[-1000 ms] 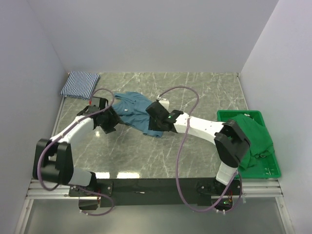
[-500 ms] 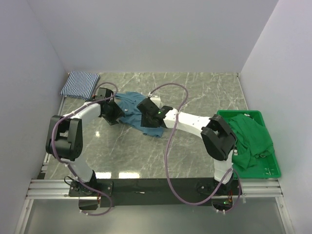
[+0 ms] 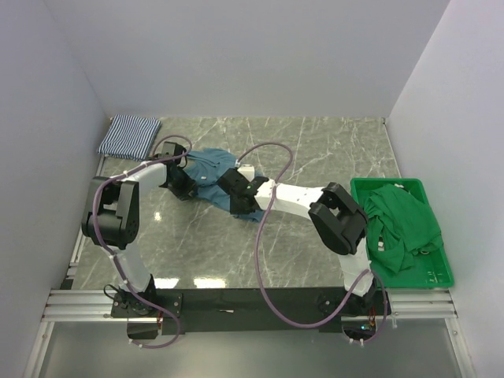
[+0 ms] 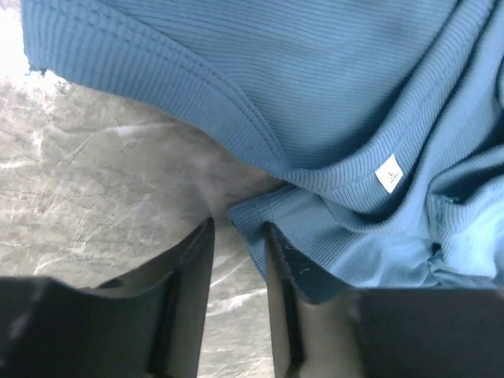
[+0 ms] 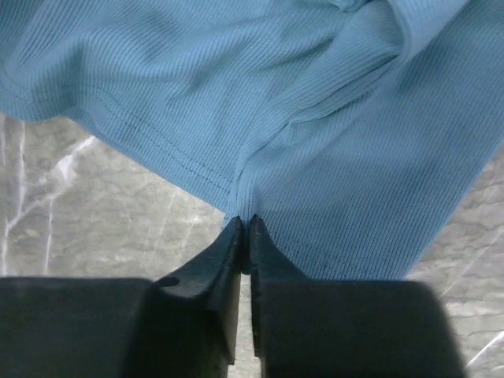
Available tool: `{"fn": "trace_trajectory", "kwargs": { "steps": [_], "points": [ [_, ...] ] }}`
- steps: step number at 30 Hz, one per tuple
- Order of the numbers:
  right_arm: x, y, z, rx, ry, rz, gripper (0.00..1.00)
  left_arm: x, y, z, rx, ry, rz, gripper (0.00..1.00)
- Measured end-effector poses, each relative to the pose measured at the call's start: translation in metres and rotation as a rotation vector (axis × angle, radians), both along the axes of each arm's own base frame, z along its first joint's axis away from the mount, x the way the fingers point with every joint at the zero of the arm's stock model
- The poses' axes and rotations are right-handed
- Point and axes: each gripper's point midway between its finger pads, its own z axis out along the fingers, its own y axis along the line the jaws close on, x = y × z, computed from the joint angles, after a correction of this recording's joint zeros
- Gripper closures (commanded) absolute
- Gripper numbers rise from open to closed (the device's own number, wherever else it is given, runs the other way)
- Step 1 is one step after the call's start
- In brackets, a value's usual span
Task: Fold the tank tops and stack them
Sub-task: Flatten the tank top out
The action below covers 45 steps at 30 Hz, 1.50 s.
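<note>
The teal top [image 3: 211,175] lay rumpled on the tabletop [image 3: 315,150], soft, light, limp. My right gripper [image 5: 243,230] had its jaws pinched on the hem seam. My left gripper [image 4: 236,240] stood with jaws open beside another hem, which I judged the best hold.

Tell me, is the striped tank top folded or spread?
Folded: the striped tank top lies as a compact rectangle at the table's far left corner.

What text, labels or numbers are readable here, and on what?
None legible.
The white tag on the teal tank top carries a mark too small to read.
No print shows on the striped tank top or green crate.
</note>
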Motion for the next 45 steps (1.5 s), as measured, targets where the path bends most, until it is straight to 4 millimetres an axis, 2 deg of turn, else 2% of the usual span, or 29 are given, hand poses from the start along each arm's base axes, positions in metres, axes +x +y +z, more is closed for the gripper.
{"fn": "trace_trajectory", "kwargs": {
  "steps": [1, 3, 4, 7, 11, 14, 16, 18, 20, 21, 23, 24, 27, 30, 36, 42, 45],
  "points": [
    [0.000, -0.001, 0.000, -0.001, -0.001, -0.004, 1.00, 0.000, 0.000, -0.001, 0.002, 0.002, 0.004, 0.72],
    [-0.001, -0.004, 0.003, -0.001, -0.008, -0.012, 1.00, 0.000, 0.001, -0.001, 0.003, 0.004, 0.008, 0.79],
    [-0.002, -0.007, 0.006, 0.000, -0.013, -0.015, 1.00, 0.000, 0.001, -0.002, 0.004, 0.005, 0.008, 0.86],
    [-0.005, -0.020, 0.020, 0.010, -0.037, -0.035, 1.00, 0.000, 0.001, -0.002, 0.005, 0.005, 0.009, 0.99],
    [-0.010, -0.049, 0.061, 0.073, -0.106, -0.083, 1.00, -0.003, 0.002, 0.001, 0.006, 0.006, 0.007, 0.99],
    [-0.017, -0.091, 0.090, 0.124, -0.165, -0.161, 1.00, -0.017, 0.007, 0.011, 0.018, -0.015, 0.009, 0.99],
    [-0.024, -0.118, 0.100, 0.161, -0.197, -0.217, 1.00, -0.033, 0.011, 0.022, 0.023, -0.041, 0.010, 0.99],
    [-0.035, -0.147, 0.095, 0.173, -0.206, -0.274, 1.00, -0.050, 0.015, 0.033, 0.020, -0.070, 0.012, 0.99],
    [-0.054, -0.168, 0.075, 0.163, -0.178, -0.306, 0.99, -0.066, 0.018, 0.041, 0.014, -0.091, 0.013, 1.00],
    [-0.064, -0.177, 0.062, 0.154, -0.157, -0.319, 0.88, -0.073, 0.018, 0.043, 0.010, -0.105, 0.013, 0.99],
    [-0.086, -0.191, 0.036, 0.142, -0.103, -0.332, 0.75, -0.092, 0.016, 0.042, -0.017, -0.108, 0.003, 1.00],
    [-0.097, -0.197, 0.023, 0.138, -0.074, -0.337, 0.64, -0.099, 0.016, 0.039, -0.026, -0.101, -0.003, 0.99],
    [-0.121, -0.212, 0.000, 0.119, -0.014, -0.347, 0.56, -0.120, 0.010, 0.027, -0.060, -0.056, -0.028, 0.99],
    [-0.123, -0.212, 0.004, 0.139, -0.017, -0.345, 0.55, -0.129, 0.007, 0.022, -0.074, -0.029, -0.049, 1.00],
    [-0.119, -0.198, 0.022, 0.179, -0.048, -0.294, 0.56, -0.132, 0.004, 0.023, -0.085, -0.030, -0.083, 0.99],
    [-0.130, -0.149, 0.045, 0.149, -0.066, -0.108, 0.58, -0.132, 0.003, 0.023, -0.086, -0.030, -0.099, 1.00],
    [-0.138, -0.132, 0.042, 0.089, -0.063, -0.041, 0.59, -0.133, 0.003, 0.023, -0.084, -0.031, -0.106, 0.99]
  ]
}}
